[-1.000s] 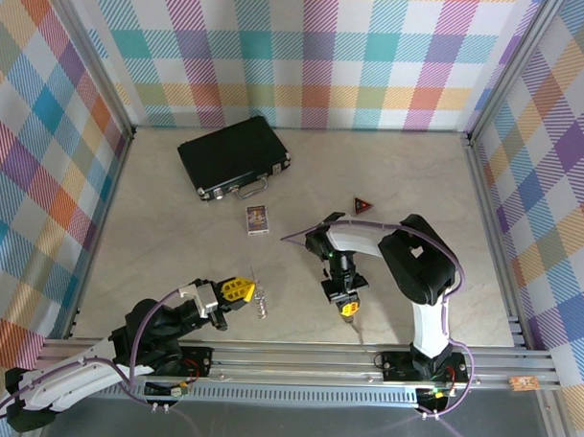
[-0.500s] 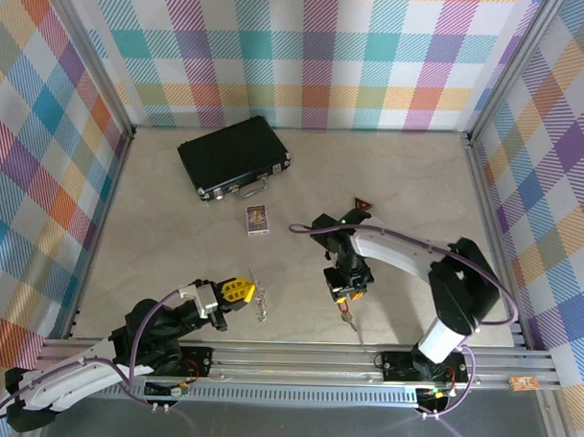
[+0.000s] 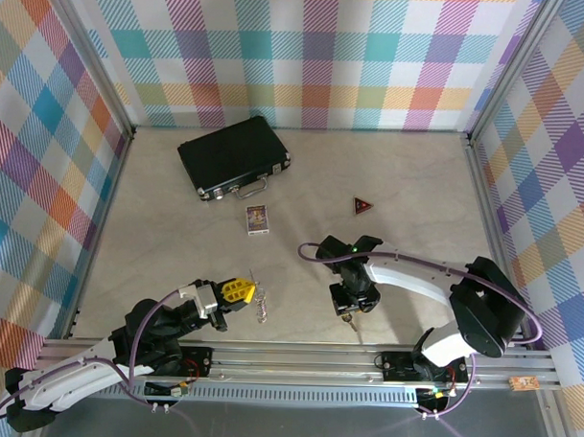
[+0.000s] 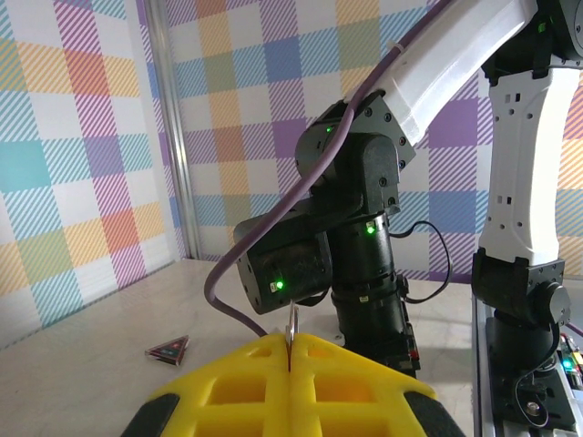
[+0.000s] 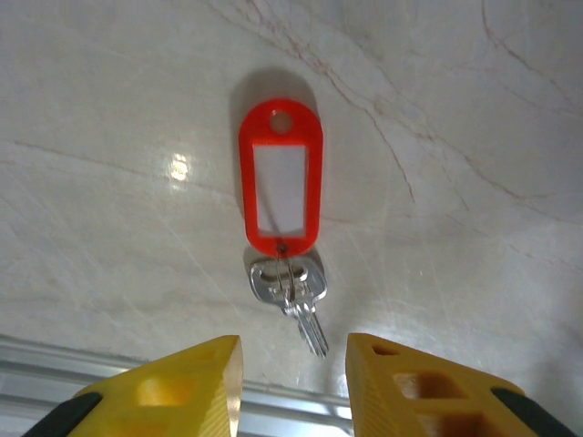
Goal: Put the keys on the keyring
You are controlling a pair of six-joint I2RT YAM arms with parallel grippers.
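The keys [image 5: 290, 289], a small silvery key on a bright red tag [image 5: 280, 187], lie flat on the marble table close to its front edge. They are also in the top view, the keys [image 3: 346, 319] peeking out just below my right wrist. My right gripper [image 5: 293, 369] hangs over the key's tip, open, with the yellow fingers either side of it and apart from it. My left gripper [image 4: 290, 353] is shut on the keyring [image 4: 290, 326], whose thin metal edge sticks up between the pads. From above, the keyring [image 3: 261, 304] dangles beside the left gripper [image 3: 238, 290].
A black case [image 3: 235, 157] lies at the back left, with a small card [image 3: 257, 218] in front of it. The dark red triangle [image 3: 362, 206] sits at mid-right. The aluminium rail [image 5: 273, 401] runs just in front of the key. My right arm [image 4: 364, 264] stands close before the left gripper.
My right gripper has opened and let go of the key, which now lies on the table. The right arm's elbow has swung out to the right and lower. The left arm has not moved.
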